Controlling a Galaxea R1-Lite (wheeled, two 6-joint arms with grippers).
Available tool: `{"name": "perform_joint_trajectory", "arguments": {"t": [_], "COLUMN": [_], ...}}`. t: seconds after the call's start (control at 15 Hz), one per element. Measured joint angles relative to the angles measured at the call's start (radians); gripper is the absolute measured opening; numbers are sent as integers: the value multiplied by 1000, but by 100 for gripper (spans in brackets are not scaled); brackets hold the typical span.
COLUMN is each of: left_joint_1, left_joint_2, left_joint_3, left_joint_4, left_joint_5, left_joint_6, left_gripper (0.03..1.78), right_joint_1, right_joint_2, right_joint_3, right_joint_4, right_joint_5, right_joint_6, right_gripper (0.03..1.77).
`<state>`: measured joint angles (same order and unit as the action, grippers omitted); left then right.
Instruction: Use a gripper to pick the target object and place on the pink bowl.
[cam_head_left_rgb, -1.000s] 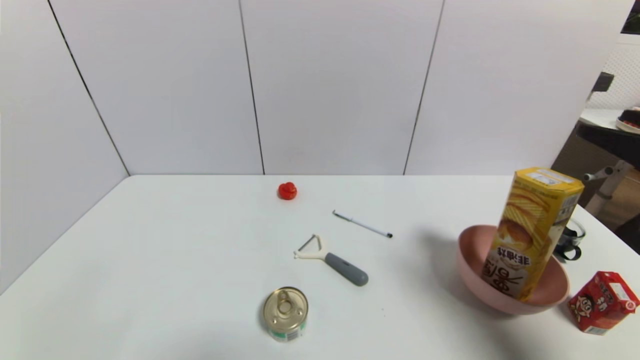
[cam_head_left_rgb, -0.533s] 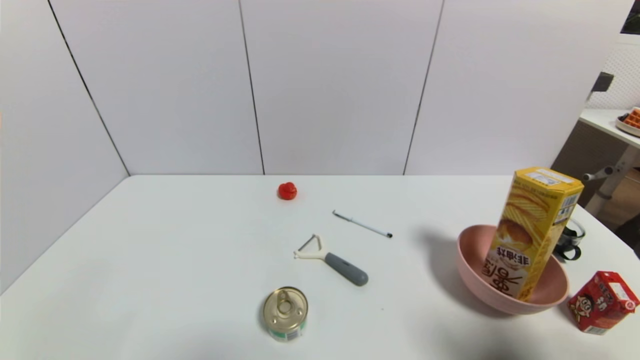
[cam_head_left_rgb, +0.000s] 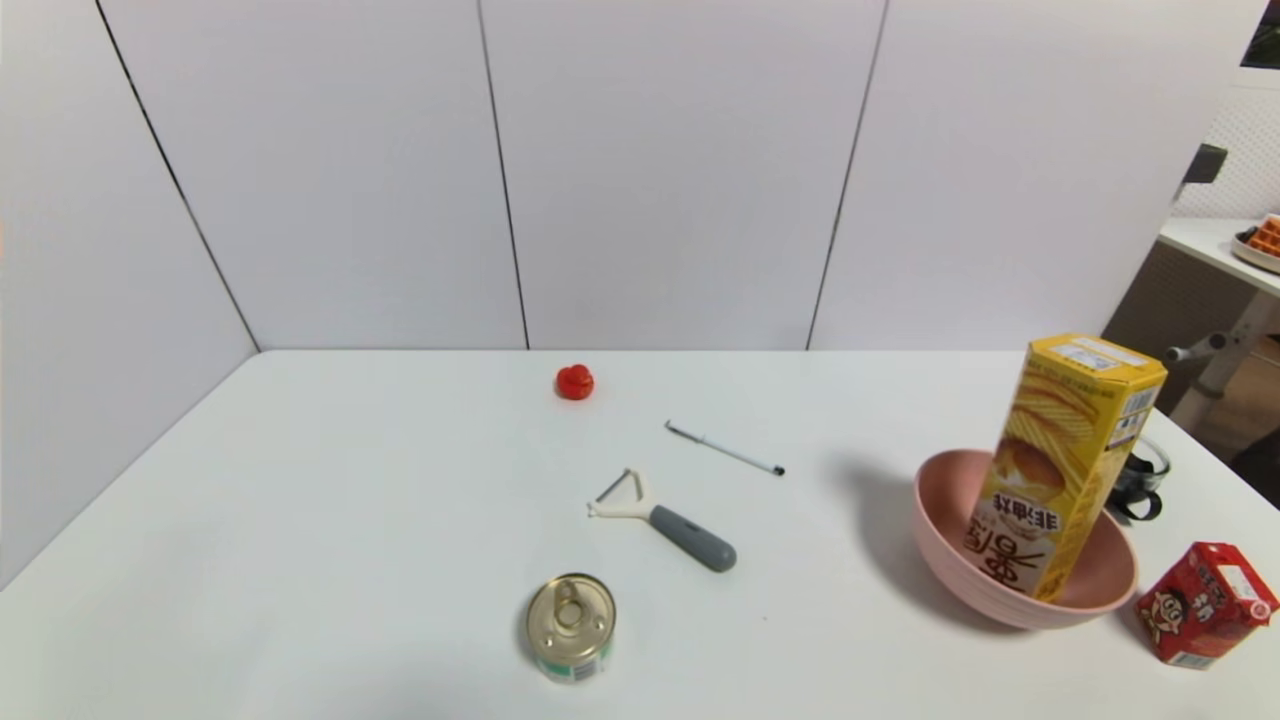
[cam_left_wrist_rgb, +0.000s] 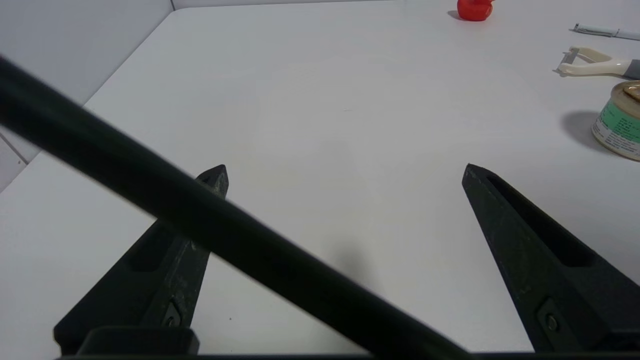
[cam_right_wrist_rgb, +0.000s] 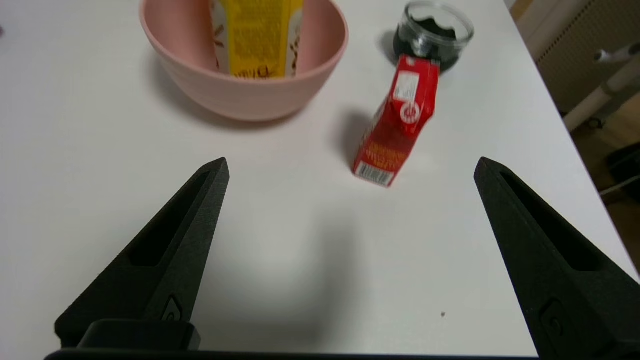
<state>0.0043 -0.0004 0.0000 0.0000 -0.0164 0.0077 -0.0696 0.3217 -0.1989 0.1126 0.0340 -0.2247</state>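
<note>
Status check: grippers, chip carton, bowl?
Left gripper open, parked. Right gripper open, empty. Yellow carton leaning inside pink bowl. Nothing obstructing.

Left gripper (cam_left_wrist_rgb: 345, 170) low over table, jaws spread wide; right gripper (cam_right_wrist_rgb: 350, 165) likewise, jaws wide, empty.

I see a white table (cam_head_left_rgb: 350, 520). Landmark: peeler (cam_head_left_rgb: 665, 520). Tin can (cam_head_left_rgb: 570, 627) near it, toward me; pen (cam_head_left_rgb: 725, 449) just behind; red toy (cam_head_left_rgb: 575, 382) farther back; pink bowl (cam_head_left_rgb: 950, 560), red carton (cam_head_left_rgb: 1205, 603), glass cup (cam_head_left_rgb: 1140, 480) well right.
</note>
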Motion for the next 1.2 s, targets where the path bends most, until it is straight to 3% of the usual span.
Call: {"name": "perform_joint_trajectory", "arguments": {"t": [0.6, 1.2], "left_joint_1": [0, 0], "left_joint_2": [0, 0], "left_joint_3": [0, 0], "left_joint_4": [0, 0], "left_joint_5": [0, 0], "left_joint_6": [0, 0], "left_gripper": [169, 169], "right_joint_1": [61, 70], "right_joint_2": [-173, -322], "right_joint_3": [151, 170], "right_joint_4": [-17, -29], "right_joint_5": [-3, -11], "right_joint_6": [58, 119], "right_gripper": [169, 169]}}
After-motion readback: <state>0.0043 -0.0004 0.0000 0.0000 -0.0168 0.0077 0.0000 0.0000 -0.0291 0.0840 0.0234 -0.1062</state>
